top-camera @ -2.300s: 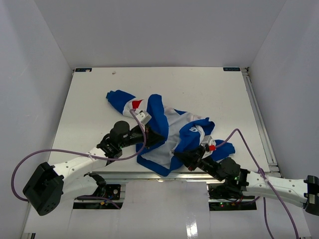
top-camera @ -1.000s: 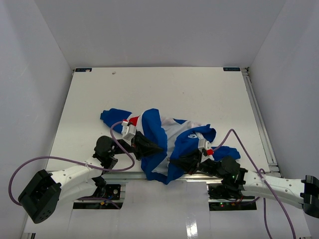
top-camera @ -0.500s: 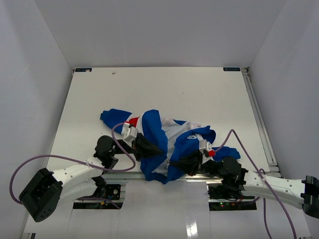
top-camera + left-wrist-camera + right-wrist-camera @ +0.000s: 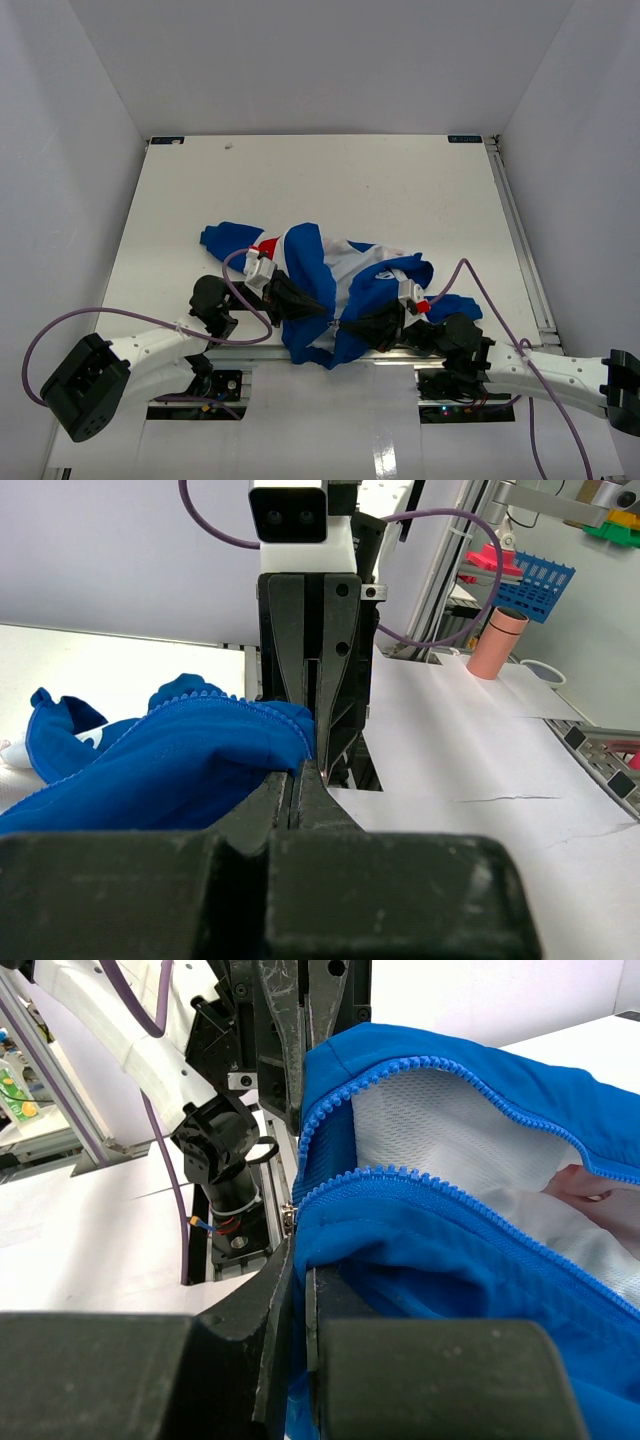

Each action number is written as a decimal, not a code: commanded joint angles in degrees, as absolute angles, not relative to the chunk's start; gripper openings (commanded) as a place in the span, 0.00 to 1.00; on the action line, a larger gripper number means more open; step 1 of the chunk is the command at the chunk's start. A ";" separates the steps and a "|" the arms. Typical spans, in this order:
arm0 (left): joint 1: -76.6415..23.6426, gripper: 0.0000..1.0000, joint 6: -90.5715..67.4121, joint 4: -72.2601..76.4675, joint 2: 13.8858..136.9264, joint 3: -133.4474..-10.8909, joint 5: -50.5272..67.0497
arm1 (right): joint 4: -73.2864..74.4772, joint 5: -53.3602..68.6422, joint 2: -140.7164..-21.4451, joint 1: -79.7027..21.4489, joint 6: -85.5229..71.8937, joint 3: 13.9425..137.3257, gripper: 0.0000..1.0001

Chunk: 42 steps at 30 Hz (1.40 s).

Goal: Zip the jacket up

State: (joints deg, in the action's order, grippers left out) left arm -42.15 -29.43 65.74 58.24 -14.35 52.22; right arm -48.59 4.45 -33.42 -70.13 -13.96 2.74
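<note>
Right wrist: right gripper (image 4: pixel 298 1260) pinches the jacket (image 4: pixel 450 1270) just beside the slider (image 4: pixel 291 1217).
Left wrist: left gripper (image 4: pixel 311 755) is clamped on the blue hem.
Jacket: crumpled at the table (image 4: pixel 350 180) near edge, still unzipped.
Advice: keep the hem taut and draw the slider straight along the teeth (image 4: pixel 450 1065).

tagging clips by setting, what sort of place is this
Likely a robotics lab test cell: white walls box in the table, the left pincer and right pincer grip a jacket, and a blue plastic basket stands beyond.
</note>
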 commanded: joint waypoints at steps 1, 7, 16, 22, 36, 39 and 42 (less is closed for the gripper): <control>-42.10 0.00 -29.73 68.73 57.83 -13.71 53.44 | -54.58 3.72 -34.18 -70.11 -13.65 3.66 0.08; -42.03 0.00 -29.60 68.34 57.90 -13.60 52.95 | -55.94 4.61 -35.90 -70.05 -13.97 4.20 0.08; -42.10 0.00 -28.67 66.90 58.31 -13.87 52.30 | -57.06 4.69 -36.91 -70.12 -14.06 4.91 0.08; -42.10 0.00 -28.30 66.10 58.80 -14.06 52.04 | -57.22 4.06 -37.09 -70.14 -14.06 5.27 0.08; -42.13 0.00 -28.19 67.06 59.17 -13.62 52.25 | -57.34 1.87 -37.79 -70.10 -14.36 6.23 0.08; -42.18 0.00 -28.05 67.24 59.49 -13.70 52.13 | -57.64 1.18 -37.87 -70.05 -14.58 6.42 0.08; -42.10 0.00 -27.70 67.15 59.67 -13.63 51.69 | -58.42 0.89 -37.96 -70.14 -14.84 6.50 0.08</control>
State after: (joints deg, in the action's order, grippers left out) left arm -42.15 -28.89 65.63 59.59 -13.85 51.79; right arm -52.62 2.58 -37.97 -70.13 -14.59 3.59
